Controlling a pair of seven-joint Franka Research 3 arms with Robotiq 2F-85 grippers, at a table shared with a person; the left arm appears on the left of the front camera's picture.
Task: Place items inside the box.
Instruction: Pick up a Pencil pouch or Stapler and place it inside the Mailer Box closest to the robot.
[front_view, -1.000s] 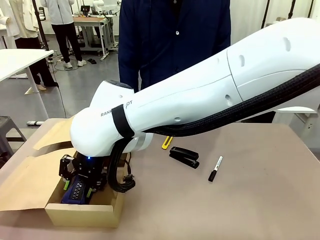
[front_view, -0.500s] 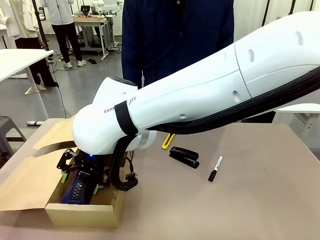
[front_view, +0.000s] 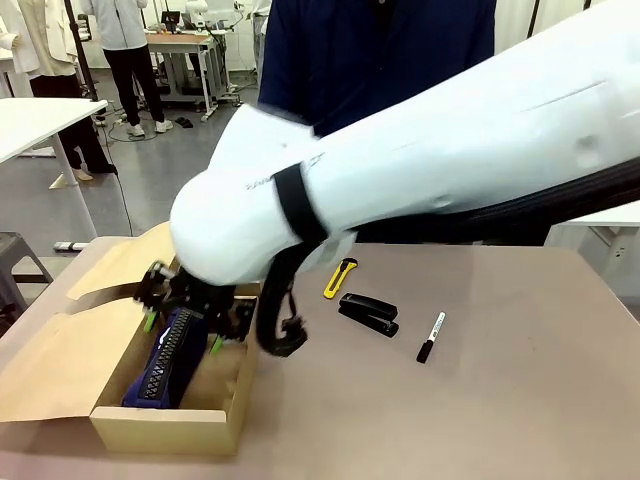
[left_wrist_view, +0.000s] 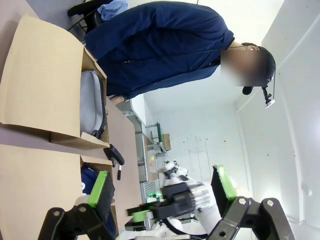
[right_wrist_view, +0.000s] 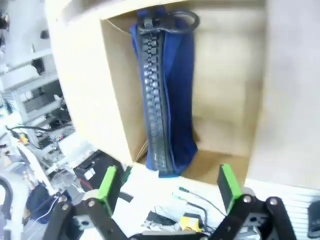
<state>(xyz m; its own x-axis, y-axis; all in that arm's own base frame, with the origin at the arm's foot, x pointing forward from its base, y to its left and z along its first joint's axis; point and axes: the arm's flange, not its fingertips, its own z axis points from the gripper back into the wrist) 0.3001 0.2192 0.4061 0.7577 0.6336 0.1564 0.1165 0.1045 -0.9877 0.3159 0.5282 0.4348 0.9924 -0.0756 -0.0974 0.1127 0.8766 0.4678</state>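
Here the right arm (front_view: 450, 170) reaches across to the robot's left, right gripper (front_view: 182, 330) hanging wide open above the pencil case (front_view: 160, 370) in the box (front_view: 165, 430); left gripper (left_wrist_view: 161, 187) spread wide too.

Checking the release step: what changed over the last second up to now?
The right hand lifted up out of the box with its jaws open, leaving the pencil case inside; it took hold of nothing. The arm rose with it, uncovering more of the utility knife. The stapler, the marker and the box stayed put.
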